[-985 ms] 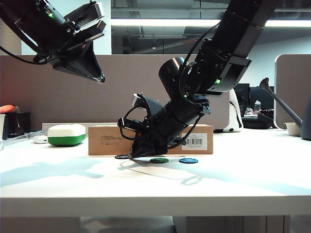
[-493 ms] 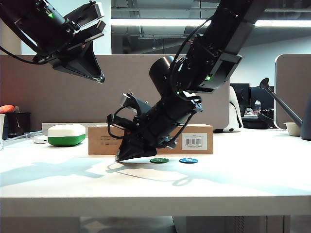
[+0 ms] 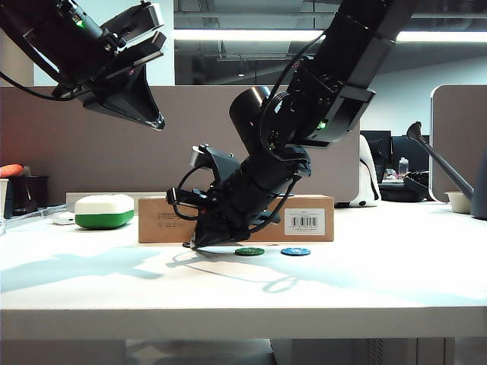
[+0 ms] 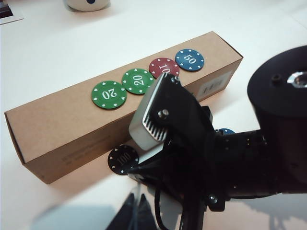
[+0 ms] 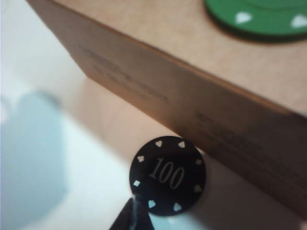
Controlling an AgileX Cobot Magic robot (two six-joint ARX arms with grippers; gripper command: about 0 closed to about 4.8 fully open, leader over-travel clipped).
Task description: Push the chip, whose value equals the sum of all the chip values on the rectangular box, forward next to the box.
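Beside the rectangular box [image 5: 201,91], the right gripper [image 5: 134,211], fingers together, nudges the 100 chip [image 5: 167,175] with its tip; left gripper [image 3: 144,114] hangs high, closed.

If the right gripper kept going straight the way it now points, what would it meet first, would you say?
Most likely the black 100 chip: the right gripper, low at the table, has its tips right at the chip's edge. Just past it stands the rectangular box. The left gripper hangs high, apart.
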